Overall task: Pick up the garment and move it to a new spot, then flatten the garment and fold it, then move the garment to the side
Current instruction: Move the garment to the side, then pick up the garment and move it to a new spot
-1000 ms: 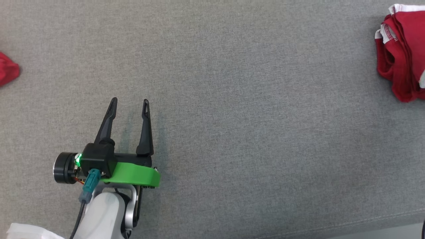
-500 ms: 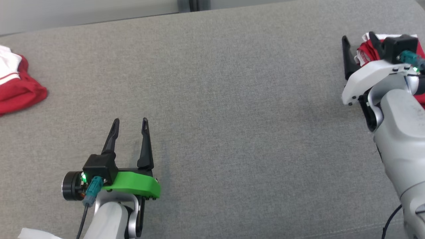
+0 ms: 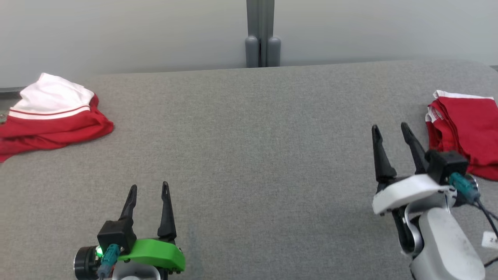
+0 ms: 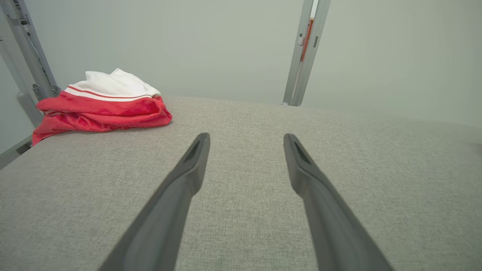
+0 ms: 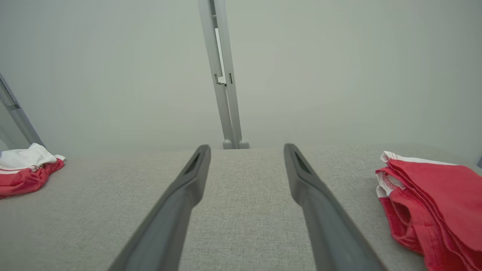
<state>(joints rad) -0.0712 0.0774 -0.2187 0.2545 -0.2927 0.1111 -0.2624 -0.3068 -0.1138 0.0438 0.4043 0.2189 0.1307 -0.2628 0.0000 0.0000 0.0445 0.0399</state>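
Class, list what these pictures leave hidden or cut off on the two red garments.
Folded red garment: right side cut off by the frame edge, in the head and right wrist views.
Red-and-white garment: left end cut off by the head view's edge; its own bunched folds hide what type it is.

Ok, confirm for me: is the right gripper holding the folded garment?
No: the right gripper stands open and empty, and the folded garment lies apart on its right side.
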